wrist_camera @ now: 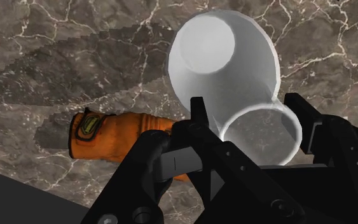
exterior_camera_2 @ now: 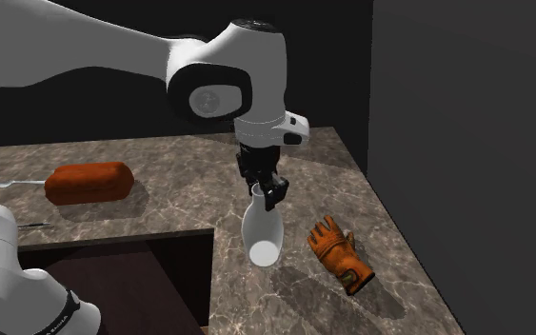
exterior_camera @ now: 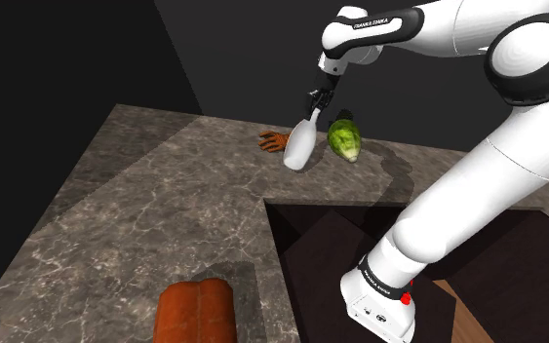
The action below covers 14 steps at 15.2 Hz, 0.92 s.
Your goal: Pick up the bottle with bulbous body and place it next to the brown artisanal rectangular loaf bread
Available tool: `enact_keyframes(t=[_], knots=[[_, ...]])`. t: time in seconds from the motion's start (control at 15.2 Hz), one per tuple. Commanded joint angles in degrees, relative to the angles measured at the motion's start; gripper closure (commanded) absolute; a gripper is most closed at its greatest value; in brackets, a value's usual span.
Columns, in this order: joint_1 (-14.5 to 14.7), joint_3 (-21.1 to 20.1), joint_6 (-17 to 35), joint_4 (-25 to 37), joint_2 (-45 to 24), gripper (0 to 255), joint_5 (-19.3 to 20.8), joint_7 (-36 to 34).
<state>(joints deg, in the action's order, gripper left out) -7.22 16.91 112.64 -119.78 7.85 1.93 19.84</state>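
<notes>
A plain white bottle (exterior_camera: 297, 148) (exterior_camera_2: 261, 228) (wrist_camera: 228, 51) with a bulbous body and a narrow neck hangs tilted just above the marbled counter (exterior_camera: 145, 214). My black gripper (exterior_camera: 313, 109) (exterior_camera_2: 266, 195) (wrist_camera: 247, 121) is shut on its neck from above. The brown rectangular loaf (exterior_camera: 199, 310) (exterior_camera_2: 89, 181) lies far from the bottle, near the counter's front edge in the shoulder view and at the second exterior view's left.
An orange glove (exterior_camera: 274, 141) (exterior_camera_2: 337, 252) (wrist_camera: 117, 130) lies on the counter close beside the bottle. A green leafy vegetable (exterior_camera: 344, 138) sits just to the bottle's right in the shoulder view. A dark sunken recess (exterior_camera: 340, 244) cuts into the counter between bottle and stand.
</notes>
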Motion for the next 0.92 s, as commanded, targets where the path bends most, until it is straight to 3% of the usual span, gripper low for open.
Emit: enact_keyframes(t=[0.0,0.86], knots=[[0.02,-0.07,-1.60,1.29,0.32,255,0.07,-0.08],[0.18,-0.37,-11.58,10.52,1.11,255,0.16,-0.24]])
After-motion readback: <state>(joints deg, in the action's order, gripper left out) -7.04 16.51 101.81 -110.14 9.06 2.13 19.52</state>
